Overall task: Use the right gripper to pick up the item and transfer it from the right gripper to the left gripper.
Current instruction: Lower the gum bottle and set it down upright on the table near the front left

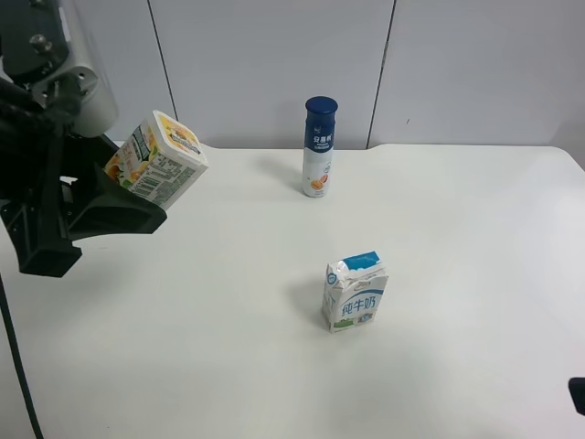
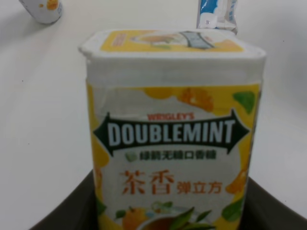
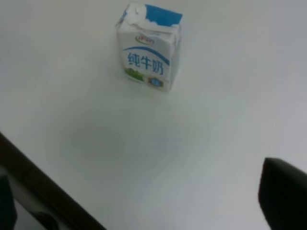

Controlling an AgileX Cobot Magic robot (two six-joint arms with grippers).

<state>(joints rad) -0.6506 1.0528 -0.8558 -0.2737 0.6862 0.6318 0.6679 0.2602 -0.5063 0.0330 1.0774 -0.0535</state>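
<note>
The item (image 1: 155, 160) is a small white box with yellow-orange fruit print and a green text panel. It is held tilted above the table's left side, between the black fingers of the bulky left gripper (image 1: 128, 197). In the left wrist view the item (image 2: 172, 139) fills the frame, with dark fingers (image 2: 276, 208) at either side of its base. The right gripper (image 3: 144, 196) is open and empty; only one dark fingertip (image 3: 283, 191) and a dark sliver at the opposite edge show. It hovers over bare table. In the exterior high view only a dark bit of it (image 1: 577, 395) shows.
A blue-and-white milk carton (image 1: 355, 294) stands on the white table (image 1: 457, 229) near the middle; it also shows in the right wrist view (image 3: 149, 48). A tall blue-capped bottle (image 1: 319, 146) stands at the back by the grey wall. A table edge (image 3: 48, 191) crosses the right wrist view.
</note>
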